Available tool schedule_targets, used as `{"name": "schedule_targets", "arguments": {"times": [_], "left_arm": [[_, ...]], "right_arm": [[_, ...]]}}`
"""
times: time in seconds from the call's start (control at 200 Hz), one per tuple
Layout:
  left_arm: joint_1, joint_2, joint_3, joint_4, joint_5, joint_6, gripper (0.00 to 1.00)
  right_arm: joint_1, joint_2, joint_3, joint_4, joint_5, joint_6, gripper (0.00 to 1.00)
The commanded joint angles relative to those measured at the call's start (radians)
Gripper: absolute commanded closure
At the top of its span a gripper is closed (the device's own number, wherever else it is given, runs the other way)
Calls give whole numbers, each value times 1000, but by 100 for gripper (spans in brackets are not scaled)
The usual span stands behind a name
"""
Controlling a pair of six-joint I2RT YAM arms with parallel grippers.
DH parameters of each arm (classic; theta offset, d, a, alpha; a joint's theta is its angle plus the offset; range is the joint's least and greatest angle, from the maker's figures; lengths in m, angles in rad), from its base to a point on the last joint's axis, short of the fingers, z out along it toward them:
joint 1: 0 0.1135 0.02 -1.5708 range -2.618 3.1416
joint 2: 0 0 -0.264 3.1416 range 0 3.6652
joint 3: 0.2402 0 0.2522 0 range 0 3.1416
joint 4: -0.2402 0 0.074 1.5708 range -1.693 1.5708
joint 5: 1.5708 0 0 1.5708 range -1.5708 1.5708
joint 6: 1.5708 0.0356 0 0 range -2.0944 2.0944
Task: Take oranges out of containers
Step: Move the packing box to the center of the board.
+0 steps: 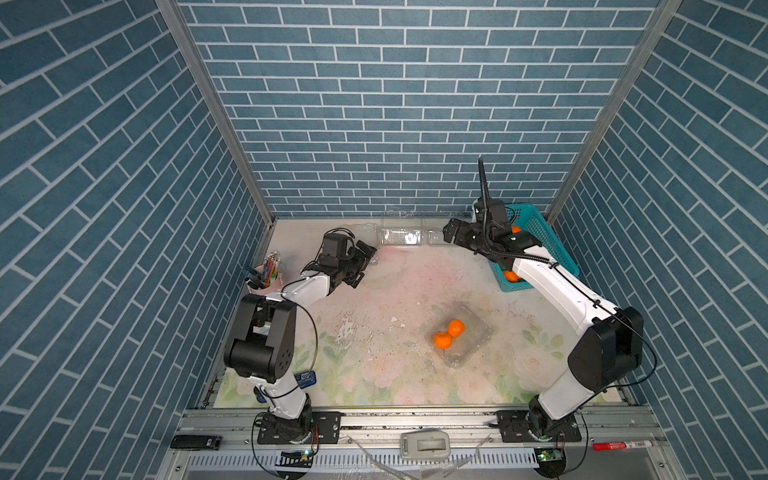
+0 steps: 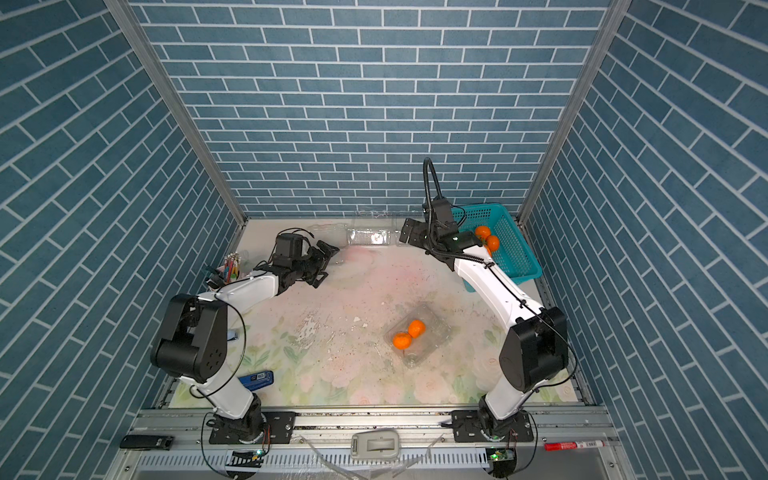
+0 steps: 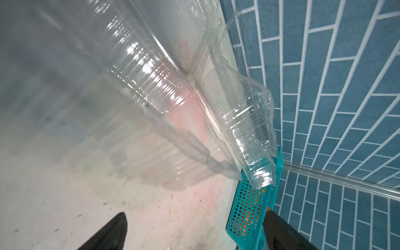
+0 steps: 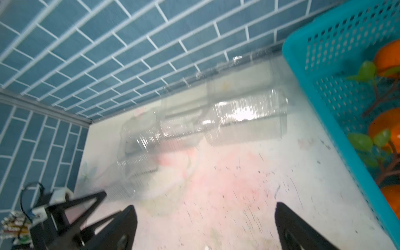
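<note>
Two joined oranges (image 1: 449, 333) lie in an open clear container (image 1: 478, 332) right of the table's middle; both top views show them. More oranges (image 2: 487, 237) with green leaves sit in the teal basket (image 2: 513, 245), also seen in the right wrist view as oranges (image 4: 383, 126). Empty clear containers (image 1: 402, 237) line the back wall. My left gripper (image 1: 365, 266) is open beside the leftmost empty container (image 3: 151, 86), holding nothing. My right gripper (image 1: 450, 232) is open above the table, next to the basket and facing the empty containers (image 4: 244, 116). In each wrist view, bare table shows between the fingertips of the left gripper (image 3: 194, 216) and the right gripper (image 4: 204, 207).
A pink pencil cup (image 1: 266, 276) stands at the back left. A blue item (image 2: 255, 379) lies by the left arm's base. On the front rail lie a black item (image 1: 195, 441), a grey device (image 1: 424, 444) and a red marker (image 1: 619, 446).
</note>
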Motion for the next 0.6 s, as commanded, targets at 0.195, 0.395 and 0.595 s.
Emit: {"name": "schedule_targets", "arguments": {"times": [0.195, 0.395, 0.595], "left_arm": [[13, 136, 204, -73, -89, 95, 1], [29, 216, 320, -130, -93, 134, 1], [32, 246, 399, -200, -102, 155, 1]], "right_arm": [[4, -124, -219, 10, -99, -52, 2], [4, -139, -257, 31, -144, -28, 1], [4, -141, -254, 36, -166, -23, 2]]}}
